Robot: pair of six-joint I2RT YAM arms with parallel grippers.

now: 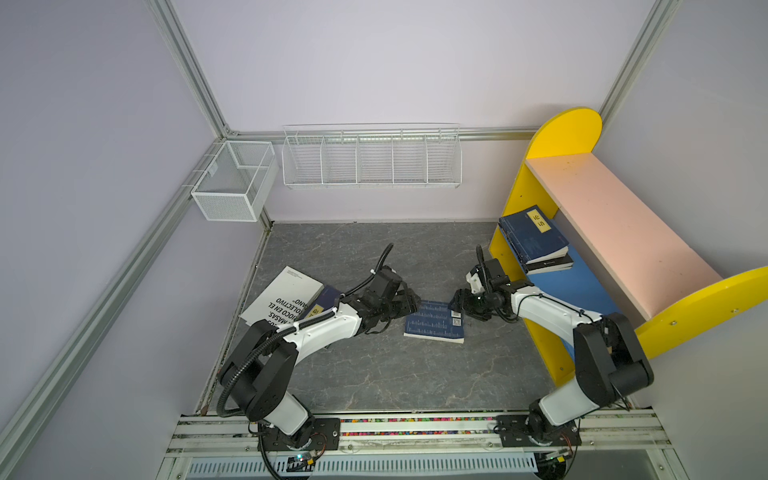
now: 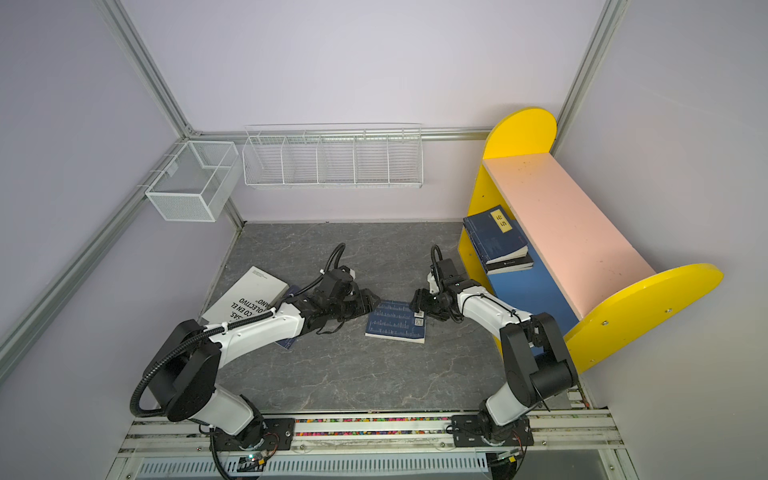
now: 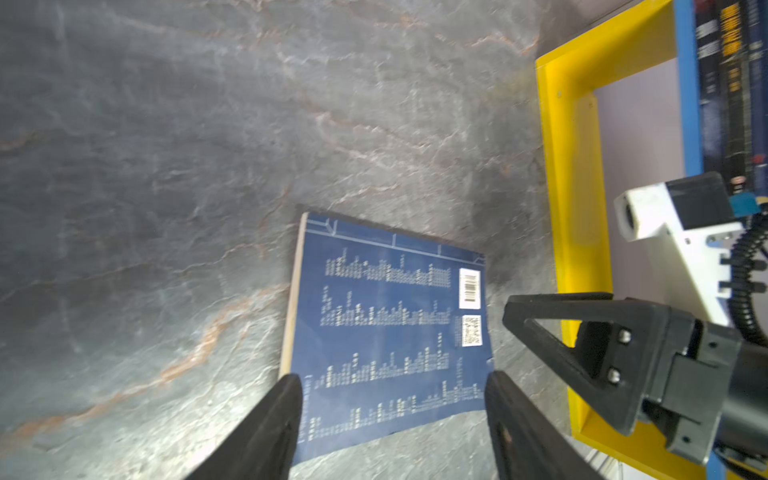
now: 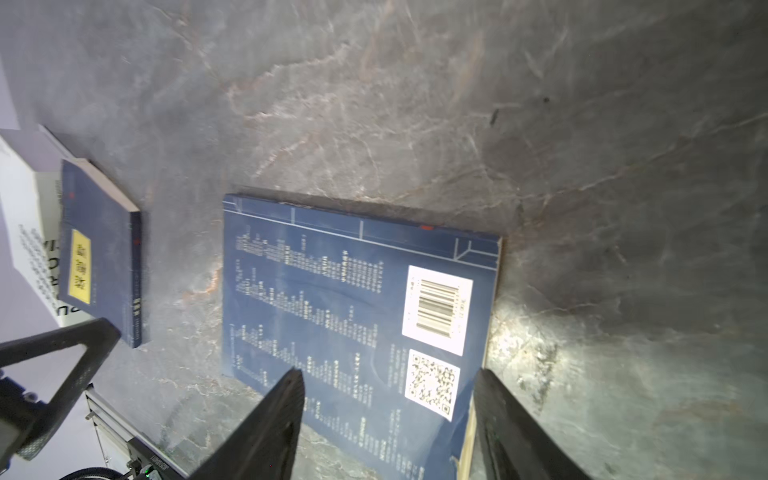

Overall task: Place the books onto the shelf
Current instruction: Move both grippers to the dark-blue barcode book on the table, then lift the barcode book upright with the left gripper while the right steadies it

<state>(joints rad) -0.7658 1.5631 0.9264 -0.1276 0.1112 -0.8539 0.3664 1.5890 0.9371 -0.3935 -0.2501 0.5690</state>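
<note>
A navy book (image 1: 434,322) lies back cover up on the grey floor, its barcode showing (image 4: 332,299) (image 3: 386,332). My left gripper (image 1: 414,305) (image 3: 392,378) is open at the book's left edge, its fingers standing wide over that end. My right gripper (image 1: 456,301) (image 4: 388,374) is open over the barcode corner, one finger above the cover and one beside the page edge. A white book (image 1: 282,299) and a yellow-labelled navy book (image 4: 99,257) lie at the left, partly under my left arm. The shelf (image 1: 623,232) holds a stack of books (image 1: 536,241) on its blue board.
A white wire rack (image 1: 372,160) hangs on the back wall and a mesh basket (image 1: 235,180) on the left wall. The shelf's yellow side panel (image 3: 577,208) stands close to the right of the floor book. The arm bases sit on a rail (image 1: 415,428) in front.
</note>
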